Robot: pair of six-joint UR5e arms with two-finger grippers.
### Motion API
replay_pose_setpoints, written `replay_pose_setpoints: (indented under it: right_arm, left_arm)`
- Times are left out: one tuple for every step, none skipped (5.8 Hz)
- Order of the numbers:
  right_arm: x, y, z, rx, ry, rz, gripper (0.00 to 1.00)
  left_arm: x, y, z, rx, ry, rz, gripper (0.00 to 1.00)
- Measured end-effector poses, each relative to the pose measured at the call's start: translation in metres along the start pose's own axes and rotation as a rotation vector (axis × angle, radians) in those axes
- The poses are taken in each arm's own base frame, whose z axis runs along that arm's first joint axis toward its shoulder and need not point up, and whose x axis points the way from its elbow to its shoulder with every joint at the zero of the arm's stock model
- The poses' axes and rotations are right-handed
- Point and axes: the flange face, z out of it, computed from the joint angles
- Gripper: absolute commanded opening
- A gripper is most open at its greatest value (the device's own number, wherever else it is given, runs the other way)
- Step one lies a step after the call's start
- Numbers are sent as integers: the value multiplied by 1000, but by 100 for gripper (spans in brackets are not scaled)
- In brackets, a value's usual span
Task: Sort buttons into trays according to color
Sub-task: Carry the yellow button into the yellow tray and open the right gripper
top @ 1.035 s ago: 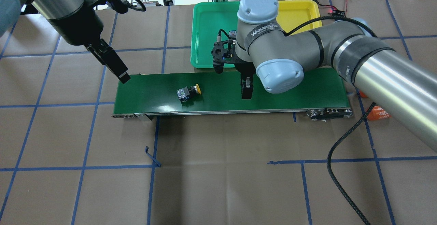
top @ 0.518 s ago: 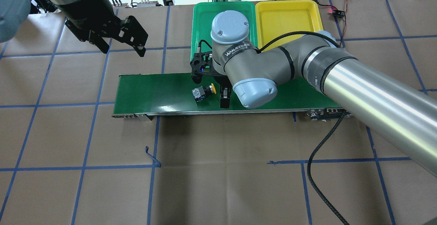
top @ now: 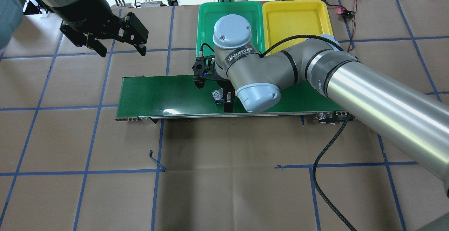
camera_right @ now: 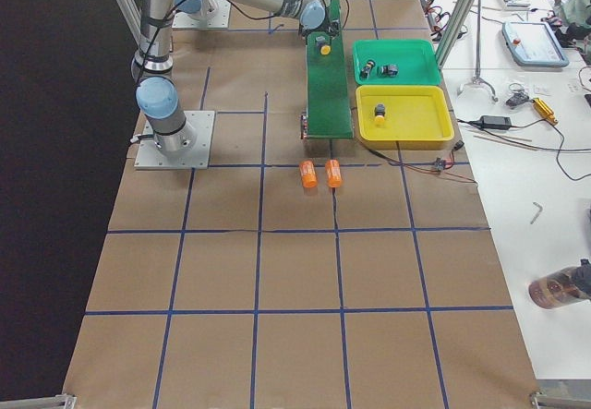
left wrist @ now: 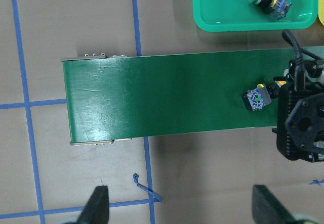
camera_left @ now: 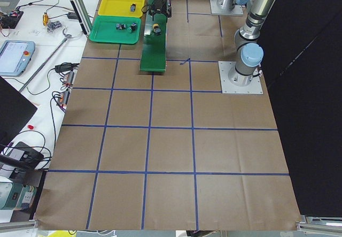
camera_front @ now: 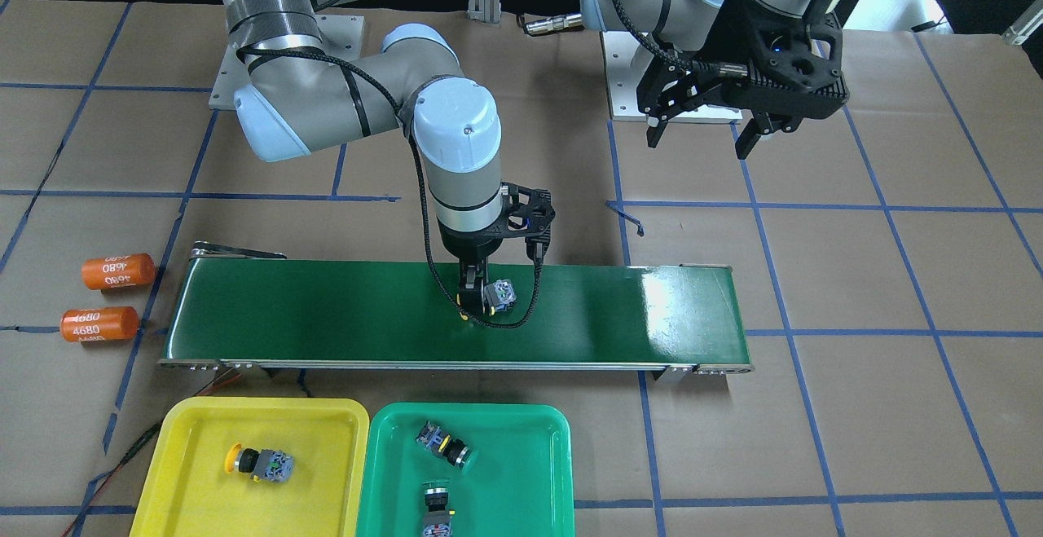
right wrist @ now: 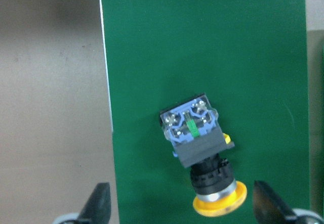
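A yellow-capped button (right wrist: 200, 148) lies on its side on the green belt (camera_front: 326, 309). My right gripper (right wrist: 185, 206) is open right over it, one finger on each side of its cap end. This button (top: 217, 95) and my right gripper (camera_front: 477, 297) also show from outside. Back from the belt's left end, my left gripper (top: 122, 51) hangs open and empty, clear of the belt. The yellow tray (camera_front: 187, 439) holds one yellow button (camera_front: 257, 464). Two buttons (camera_front: 444, 443) lie in the green tray (camera_front: 521, 472).
Two orange cylinders (camera_front: 118, 270) marked 4680 lie on the brown paper off the belt's right end. My right arm (top: 315, 69) overhangs the green tray (top: 207, 24) and the belt. A black cable (top: 322, 161) loops over the table.
The button rode the belt rightwards. My right gripper moved left to meet it and now straddles it. My left gripper drew back from the belt's left end and turned.
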Motion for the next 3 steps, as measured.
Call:
replay_pose_setpoints:
  right_arm:
    - [5,7,5,-9,-3,-60,100]
    - [14,21,8,-17,-6,-92,99]
    - [24,41,11,-21,-12,-91,86]
  left_arm:
    - [-1,0,-1,4,1,-2,98]
    - [-1,-3,-2,26,0,-2,98]
    - [-2,-7,-3,52,-2,-3,98]
